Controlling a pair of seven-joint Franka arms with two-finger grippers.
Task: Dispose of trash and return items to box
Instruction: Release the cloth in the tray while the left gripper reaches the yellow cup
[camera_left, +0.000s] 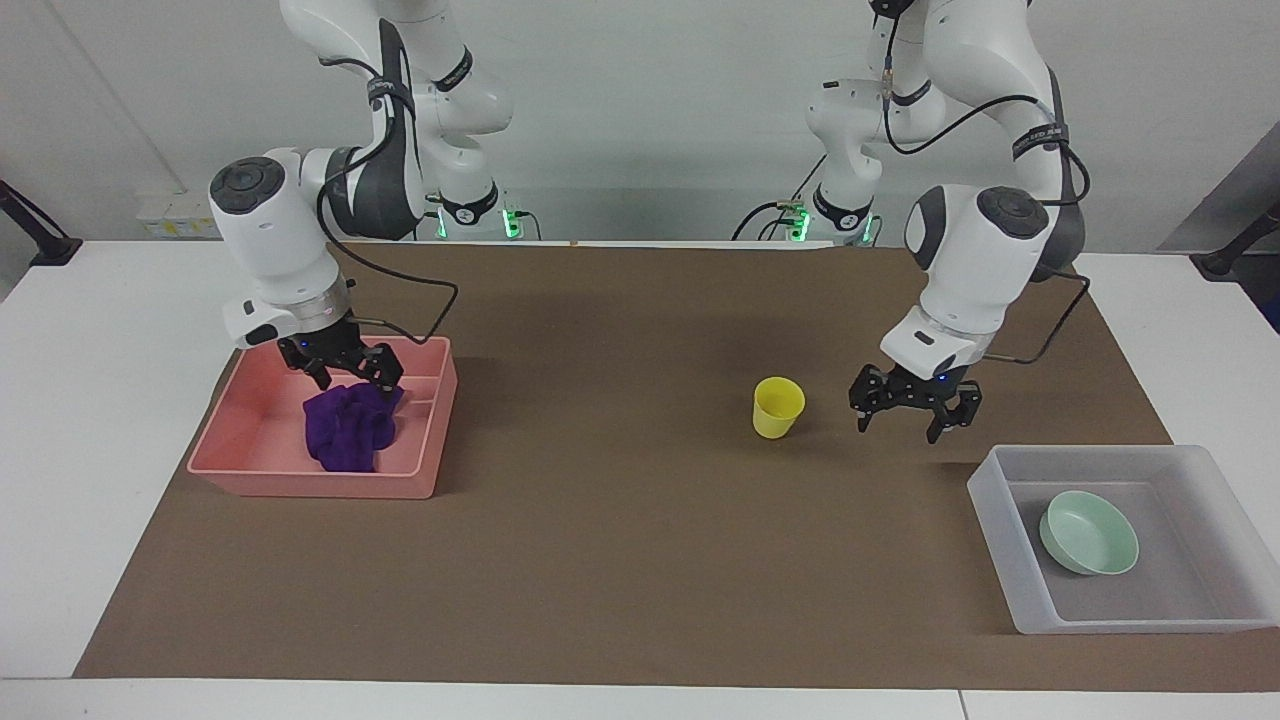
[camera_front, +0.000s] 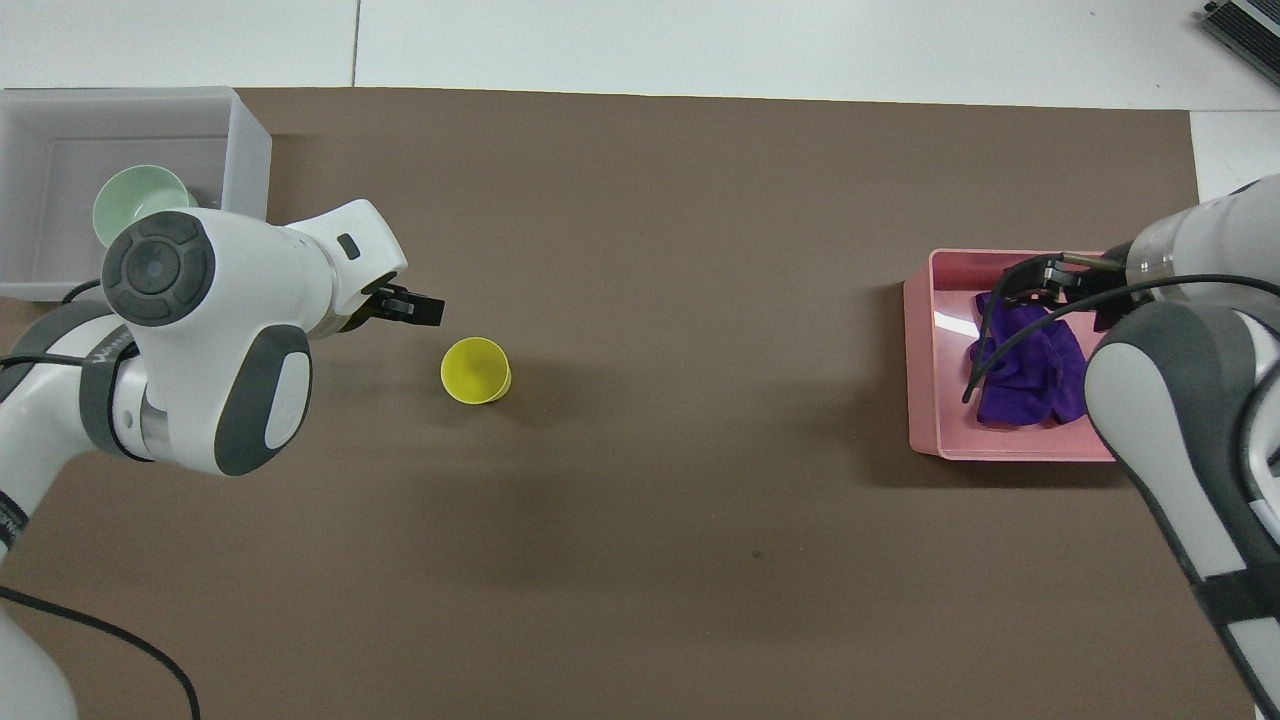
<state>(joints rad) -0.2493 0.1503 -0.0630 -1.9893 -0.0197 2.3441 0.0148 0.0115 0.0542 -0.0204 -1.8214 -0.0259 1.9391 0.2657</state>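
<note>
Two of the three things are already where they belong: the purple cloth (camera_left: 348, 432) lies heaped in the pink bin (camera_left: 240, 440) near the right arm's end of the brown mat (camera_left: 620, 560), and the mint-green bowl (camera_left: 1088, 533) sits upright in the translucent box (camera_left: 1010, 560) at the mat's corner toward the left arm's end, away from the robots. Only the yellow cup (camera_left: 777, 406) is left out, standing upright and alone near the middle of the mat. The right gripper (camera_left: 345, 369) hangs well above the cloth and the bin, fingers spread and holding nothing, which looks to me like a release finished. The left gripper (camera_left: 914, 406) hovers above cup height over the bare mat between the cup and the box, just beside the cup without touching it; its fingers are parted and empty, pointed down, presumably readied to take the cup by its rim or wall. I'd judge the cup light and easy to tip, so a sideways nudge could knock it over before the fingers close.
</note>
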